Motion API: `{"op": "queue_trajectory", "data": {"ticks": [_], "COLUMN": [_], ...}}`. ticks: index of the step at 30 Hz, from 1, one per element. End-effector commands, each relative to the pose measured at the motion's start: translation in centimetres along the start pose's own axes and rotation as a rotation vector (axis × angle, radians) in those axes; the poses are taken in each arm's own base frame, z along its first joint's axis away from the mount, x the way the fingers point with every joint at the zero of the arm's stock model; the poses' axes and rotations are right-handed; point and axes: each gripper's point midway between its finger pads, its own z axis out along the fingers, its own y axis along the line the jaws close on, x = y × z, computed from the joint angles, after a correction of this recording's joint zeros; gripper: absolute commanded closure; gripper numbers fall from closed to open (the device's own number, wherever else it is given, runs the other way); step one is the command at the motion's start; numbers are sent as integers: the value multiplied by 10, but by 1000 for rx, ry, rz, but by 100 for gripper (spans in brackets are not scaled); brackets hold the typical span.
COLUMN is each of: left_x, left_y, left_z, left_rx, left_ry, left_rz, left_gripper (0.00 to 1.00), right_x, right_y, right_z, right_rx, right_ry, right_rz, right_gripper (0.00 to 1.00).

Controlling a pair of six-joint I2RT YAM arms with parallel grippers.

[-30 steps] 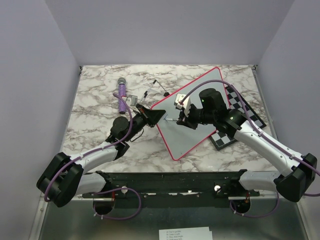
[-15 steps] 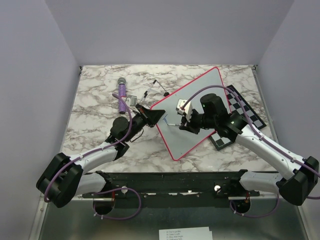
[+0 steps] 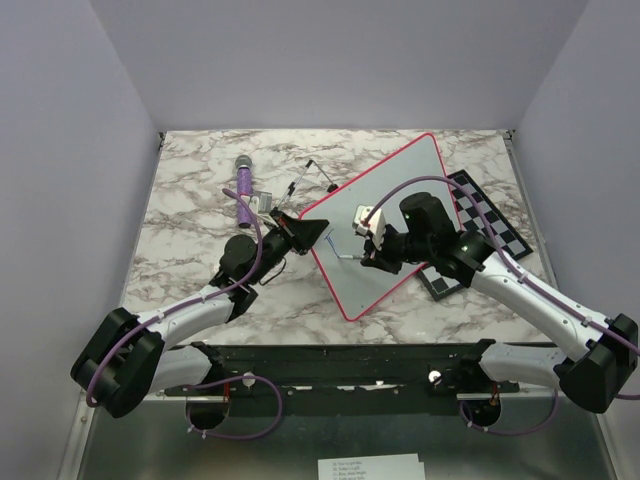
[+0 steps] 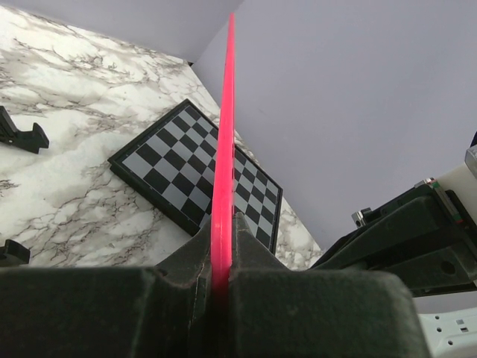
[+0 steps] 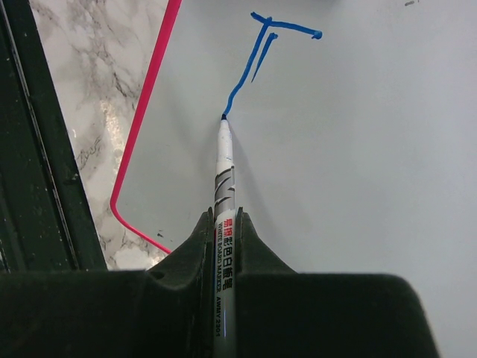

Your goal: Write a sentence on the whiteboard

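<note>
Fingers [image 4: 112, 306] of the left gripper [image 4: 220, 253] are clamped on the whiteboard [image 3: 355, 280] rim, seemingly to steady it on the worktop [image 3: 200, 200], while a marker [image 5: 223, 171] is pinched by the right gripper [image 5: 223, 227], its tip set on the barely begun sentence [image 5: 257, 52].

whiteboard [image 5: 358, 149]: smooth white face, soft sheen, pretty much matt
rim [image 4: 223, 149] of the whiteboard: pink-red plastic, kinda glossy
sentence [image 5: 257, 52]: blue ink, flat, no shine
marker [image 5: 222, 171]: smooth white plastic barrel, printed label
right gripper [image 5: 223, 224]: black plastic, matt, slightly grainy
table [image 3: 200, 200] under the whiteboard: marble-look top, smooth, a bit shiny
chessboard [image 4: 186, 171] beside the whiteboard: smooth, low-sheen squares
</note>
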Motion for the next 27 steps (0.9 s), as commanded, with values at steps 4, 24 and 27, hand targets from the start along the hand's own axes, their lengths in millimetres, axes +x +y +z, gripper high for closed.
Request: {"op": "queue_trajectory", "data": {"ticks": [4,24,27], "left_x": [-42,-37,-37], "left_y": [-37,-41,-41], "left_z": [-1,-2,-2], "left_rx": [123,152,152], "left_ry": [-152,-129,-129], "left_rz": [13,15,15], "left_gripper": [100,100,100], "right_x": [-29,-34,-33], "right_y": [-4,-18,-20], "right_z": [-16,-16,-15], "right_rx": [14,37,42], "right_ry": [-67,-90,-89], "right_rz": [-21,-73,-85], "right_gripper": [99,99,99]}}
